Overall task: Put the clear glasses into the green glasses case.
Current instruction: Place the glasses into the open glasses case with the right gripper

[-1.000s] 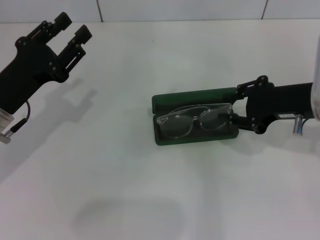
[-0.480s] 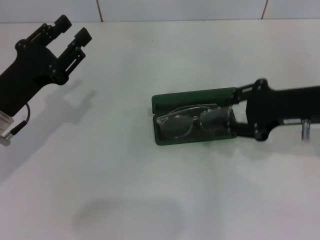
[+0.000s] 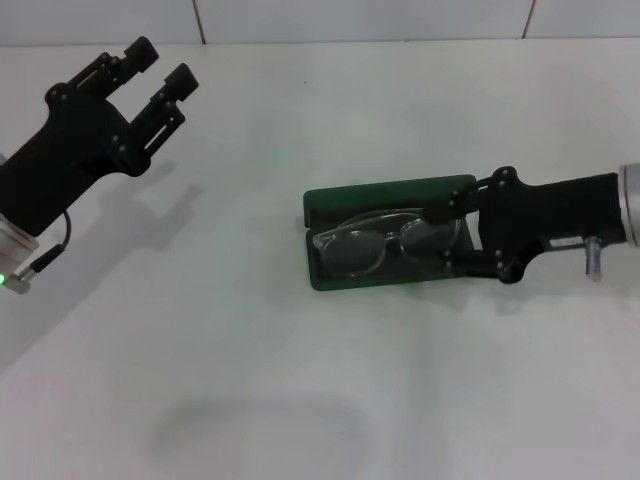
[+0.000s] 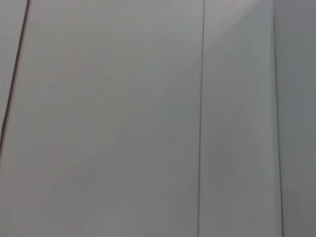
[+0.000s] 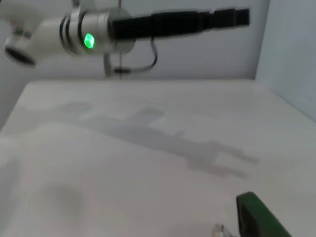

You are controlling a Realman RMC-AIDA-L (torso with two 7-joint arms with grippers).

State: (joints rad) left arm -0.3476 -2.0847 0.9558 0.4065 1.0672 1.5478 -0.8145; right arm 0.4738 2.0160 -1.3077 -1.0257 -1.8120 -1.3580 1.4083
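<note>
The green glasses case [image 3: 380, 192] lies open in the middle of the white table, its lid folded back towards the far side. The clear glasses [image 3: 360, 245] rest inside its tray, lenses up. My right gripper [image 3: 452, 232] reaches in from the right, open, with one finger at each long side of the case's right end, around the end of the glasses. In the right wrist view a corner of the case [image 5: 259, 217] and a tip of the glasses [image 5: 219, 229] show. My left gripper [image 3: 165, 60] hangs open above the far left of the table, holding nothing.
The white table [image 3: 300, 380] stretches around the case, with a tiled wall along its far edge. The left wrist view shows only wall panels. In the right wrist view the left arm [image 5: 148, 22] stands high over the table.
My right gripper has moved left, so its fingers now flank the case's right end. The left arm has shifted slightly to the right. Case and glasses have stayed in place.
</note>
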